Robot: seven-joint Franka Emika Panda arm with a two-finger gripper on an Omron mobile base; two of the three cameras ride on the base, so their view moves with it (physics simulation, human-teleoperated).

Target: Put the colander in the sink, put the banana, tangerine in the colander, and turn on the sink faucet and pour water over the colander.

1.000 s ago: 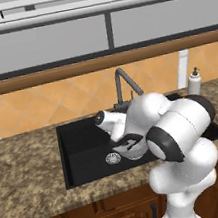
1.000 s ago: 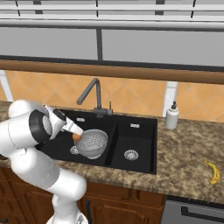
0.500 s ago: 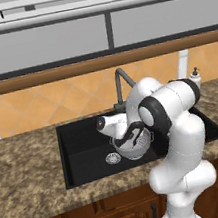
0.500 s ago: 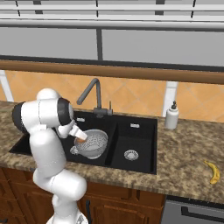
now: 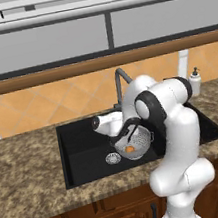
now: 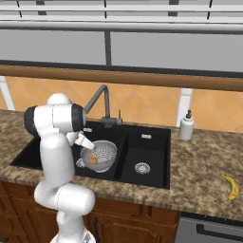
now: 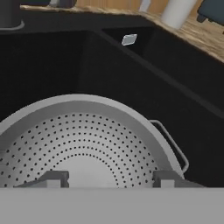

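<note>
Inside the sink's [image 6: 28, 154] large basin, the colander [image 6: 100, 153] cradles the tangerine [image 6: 93, 161]; above, the pincer [image 7: 105, 178] seems parted, empty. The banana [image 6: 231, 185] waits on the counter [image 6: 199, 171], about four o'clock.

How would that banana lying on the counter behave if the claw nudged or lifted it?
The banana lies flat on its curved side on the speckled counter, so a nudge would probably spin or slide it, not roll it. It looks small, so likely light. Its skin probably bruises under a hard squeeze.
</note>
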